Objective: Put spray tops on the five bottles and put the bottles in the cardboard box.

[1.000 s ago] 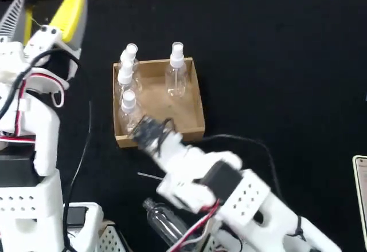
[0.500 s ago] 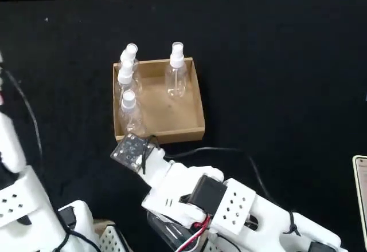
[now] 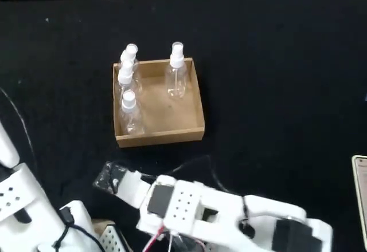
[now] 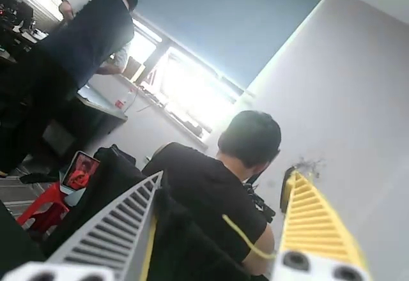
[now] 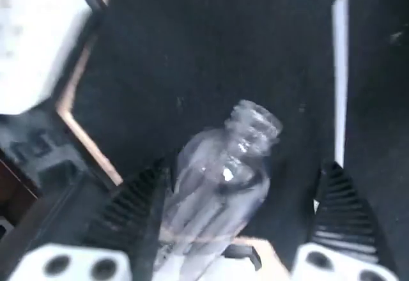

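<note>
Close to us on the table (image 3: 275, 91), the uncapped fifth bottle (image 5: 220, 172) lies below our right pincer (image 5: 243, 175), spread wide; four capped bottles (image 3: 176, 74) stand in the cardboard box (image 3: 160, 136), so next we likely must grasp and cap it.

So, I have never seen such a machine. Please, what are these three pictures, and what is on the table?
They show two robot arms at a black table. The high view looks down from a fixed camera: a cardboard box holds four bottles with spray tops. The other two pictures come from cameras on the wrists. The left gripper is open, holds nothing and points up into the room. The right gripper is open around a fifth bottle, which lies on the table and has no top.
</note>
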